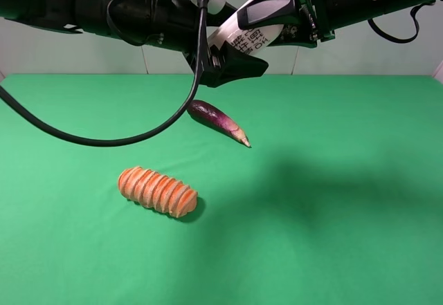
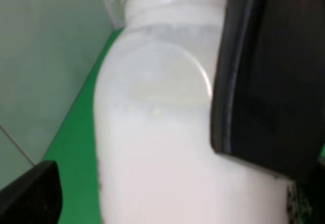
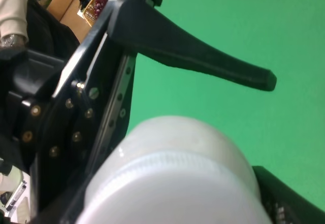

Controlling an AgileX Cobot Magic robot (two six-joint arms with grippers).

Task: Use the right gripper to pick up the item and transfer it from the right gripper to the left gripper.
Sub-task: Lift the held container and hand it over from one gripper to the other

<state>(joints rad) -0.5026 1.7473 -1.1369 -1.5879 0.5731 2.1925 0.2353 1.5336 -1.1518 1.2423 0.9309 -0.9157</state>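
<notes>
**Bottle held aloft at the handover point, receiving fingers not yet closed**

The item [image 1: 249, 41], a small white bottle with dark lettering, is carried high above the green table [image 1: 360, 236]. It is well clear of the purple eggplant [image 1: 218, 119] and the ridged orange loaf [image 1: 158, 191] lying below. It is gripped by the right gripper [image 1: 257, 27], whose fingers are clamped on it. In the right wrist view the capped end fills the foreground, so the grasp is judged to sit toward that end, which leaves the body free for the other arm.

The left gripper [image 1: 232, 61] is set around the bottle from the opposite side, with its fingers spread wide. In the right wrist view one long finger [image 3: 223, 69] stands well off the bottle, with green showing between them. In the left wrist view the white body fills the space between the fingers. One black finger [image 2: 264, 82] is close against the bottle's side, and the other, at the corner of that view, is apart from it. Whether the near finger truly touches cannot be told through the blur.

The step in hand is judged to be the closing of the left fingers on the body. The right grip is needed until then, since nothing else supports the bottle. The smooth, rounded plastic could slip or turn if it is pinched off-centre
</notes>
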